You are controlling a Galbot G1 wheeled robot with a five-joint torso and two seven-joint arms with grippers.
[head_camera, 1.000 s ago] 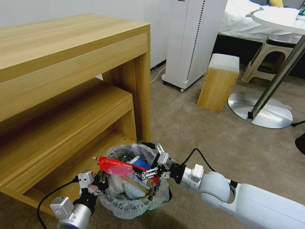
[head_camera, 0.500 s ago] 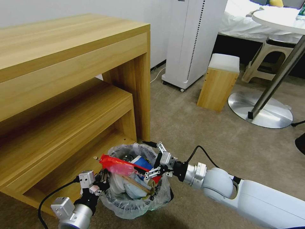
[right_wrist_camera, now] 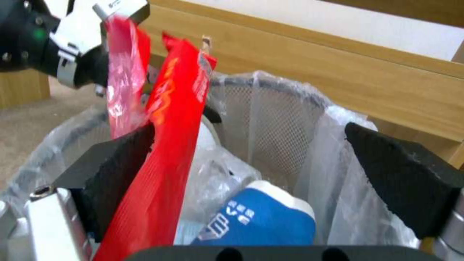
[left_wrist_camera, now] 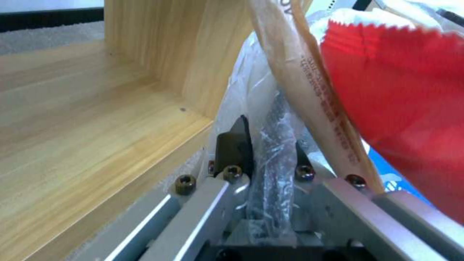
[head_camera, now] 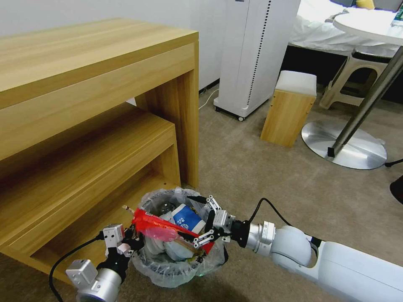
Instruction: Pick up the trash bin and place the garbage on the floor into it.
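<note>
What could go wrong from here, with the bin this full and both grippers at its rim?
1. The long red wrapper lies across the top of the heaped small black bag-lined trash bin, one end past the rim; it may slide out.
2. The open right gripper has one pad against that wrapper and could drag it along.
3. The left gripper pinches rim and thin liner; the plastic might tear or slip.

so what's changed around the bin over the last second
The right gripper, fingers open, has drawn back a little toward the robot over the trash bin. The red wrapper has shifted the same way and the blue-white cup shows more. The left gripper stays shut on the bin's lined rim; the bin and wooden shelf haven't moved.
</note>
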